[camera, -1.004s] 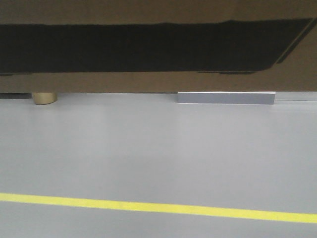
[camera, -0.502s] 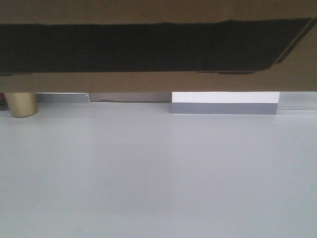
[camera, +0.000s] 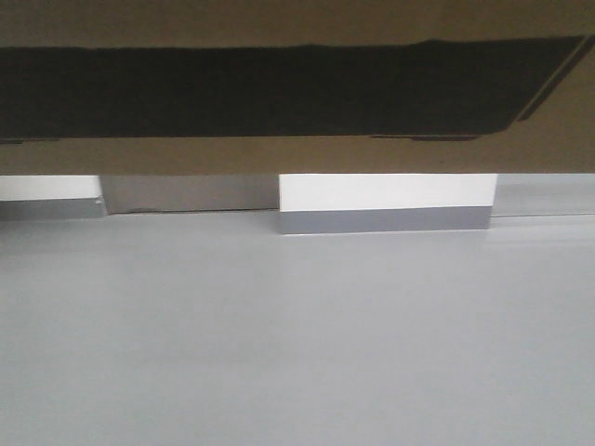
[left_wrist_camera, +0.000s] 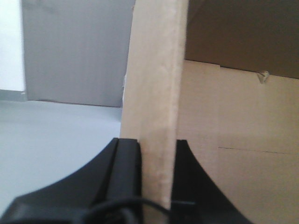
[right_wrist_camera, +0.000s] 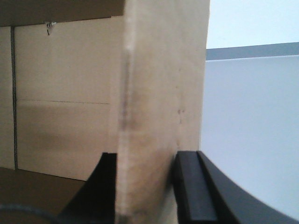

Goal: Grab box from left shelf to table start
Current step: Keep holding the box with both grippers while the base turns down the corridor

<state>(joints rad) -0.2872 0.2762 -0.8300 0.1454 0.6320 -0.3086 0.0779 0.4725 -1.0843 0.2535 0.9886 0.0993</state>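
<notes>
Exterior front-facing view: box (camera: pixel 297 153), brown corrugated with a black printed panel, fills the upper band of the picture. It hangs clear of the grey floor (camera: pixel 297 334). A white panel (camera: pixel 386 190) on a grey base stands beyond it.

Left wrist view: left gripper (left_wrist_camera: pixel 156 147), black fingers (left_wrist_camera: pixel 126 156) pressed either side of an upright cardboard wall of the box; clamped.

Right wrist view: right gripper (right_wrist_camera: pixel 147 163), fingers likewise closed on the opposite wall; clamped.

Location of item: carried between both arms, off any support. Neither the left shelf nor the table can be made out with certainty.

Step in hand (judged): transit, box lifted and borne toward the table.

Next move calls for: keeping both grips level, bringing the box over the table, lowering it flat, then releasing both sides together.
</notes>
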